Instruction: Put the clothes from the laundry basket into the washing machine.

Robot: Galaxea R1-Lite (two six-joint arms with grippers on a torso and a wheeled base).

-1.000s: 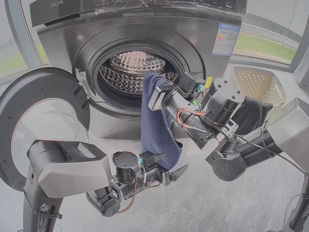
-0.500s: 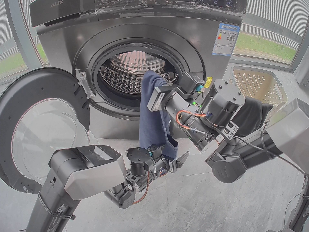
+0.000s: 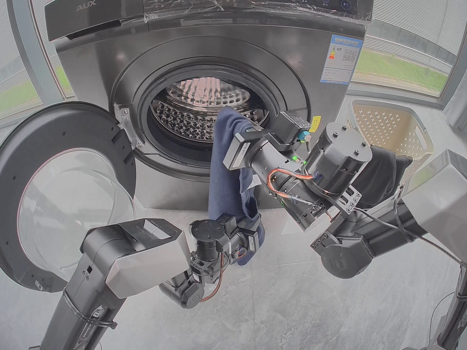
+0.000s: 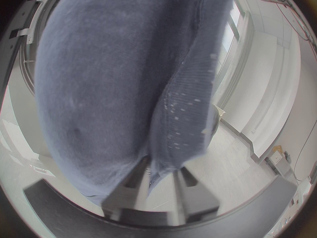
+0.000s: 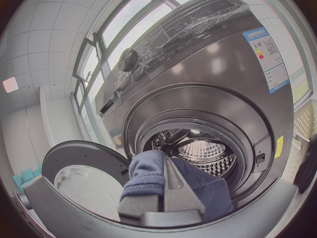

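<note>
A: Grey tiled floor (image 3: 301,307), windows (image 3: 404,69) behind. First item, far left?

B: Washing machine door (image 3: 63,181). Round, swung fully open on its hinge. Next along is the washing machine (image 3: 311,59), a front loader, with the drum (image 3: 204,103) exposed and lit.

A: Clothing?

B: Navy garment (image 3: 228,181), one piece. It hangs across the right part of the drum mouth. The top bunch is level with the opening and the lower end reaches down to the left gripper (image 4: 161,182).

A: Held by?

B: Right gripper (image 5: 164,169), clamped tight on the top bunch, just in front of the opening. The left gripper sits at the hem with its fingers (image 4: 198,195) parted and the hem dangling between them. The pads seemingly don't touch the cloth, though it covers much of that view.

A: Far right?

B: Laundry basket (image 3: 389,117). Pale, perforated, on the floor beside the machine's right corner. One dark garment (image 3: 379,171) is draped over its near rim.
</note>
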